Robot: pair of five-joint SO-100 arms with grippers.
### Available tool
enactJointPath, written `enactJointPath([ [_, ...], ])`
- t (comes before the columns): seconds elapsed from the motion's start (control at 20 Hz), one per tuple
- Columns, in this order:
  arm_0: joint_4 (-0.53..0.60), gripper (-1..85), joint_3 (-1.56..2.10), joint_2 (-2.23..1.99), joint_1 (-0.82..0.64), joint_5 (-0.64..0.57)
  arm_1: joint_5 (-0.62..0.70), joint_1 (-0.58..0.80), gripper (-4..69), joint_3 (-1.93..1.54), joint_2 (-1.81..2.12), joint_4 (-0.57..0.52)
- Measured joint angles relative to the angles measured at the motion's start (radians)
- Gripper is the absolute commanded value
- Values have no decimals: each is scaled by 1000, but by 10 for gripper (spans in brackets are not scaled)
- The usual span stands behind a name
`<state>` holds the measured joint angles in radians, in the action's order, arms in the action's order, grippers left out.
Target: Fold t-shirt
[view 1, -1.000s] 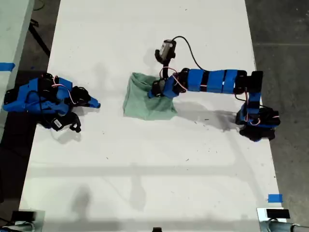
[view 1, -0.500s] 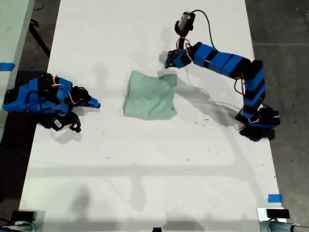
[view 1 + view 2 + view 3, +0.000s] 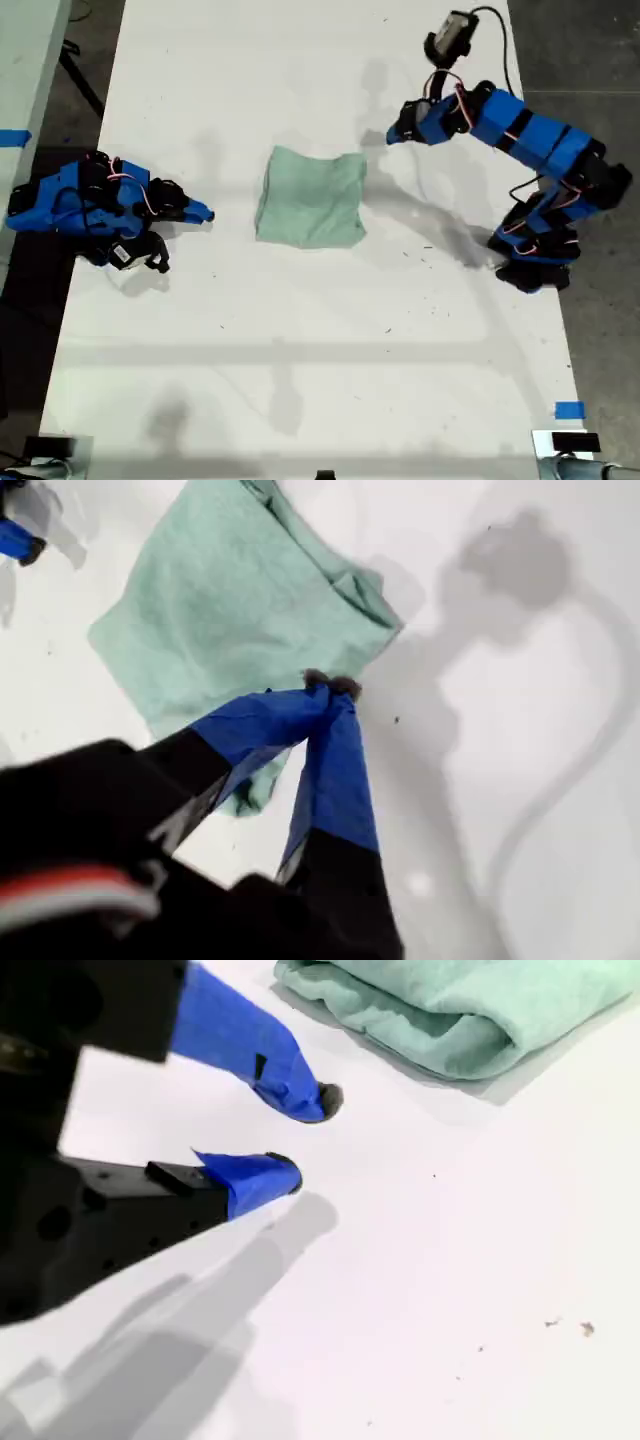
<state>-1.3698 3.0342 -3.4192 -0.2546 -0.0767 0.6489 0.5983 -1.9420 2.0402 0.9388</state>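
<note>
Shirt: t-shirt (image 3: 310, 197) lies folded into a rough square on the white table (image 3: 300, 350); touched by neither gripper.
First gripper: my first gripper (image 3: 392, 137) is raised, tips pressed together, empty; shirt just beyond its tips.
Second gripper: my second gripper (image 3: 308, 1135) sits low over the table, jaws narrowly parted, empty; shirt ahead, apart.

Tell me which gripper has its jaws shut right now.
My first gripper, raised beyond the t-shirt at the exterior view's right: its tips meet. My second gripper, low over the table, shows a gap.
</note>
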Motion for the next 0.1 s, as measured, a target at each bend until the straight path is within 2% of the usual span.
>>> enactJointPath([
  [0.1,0,95,0,0,0,0,-109,-61,-10,-238,273,21],
])
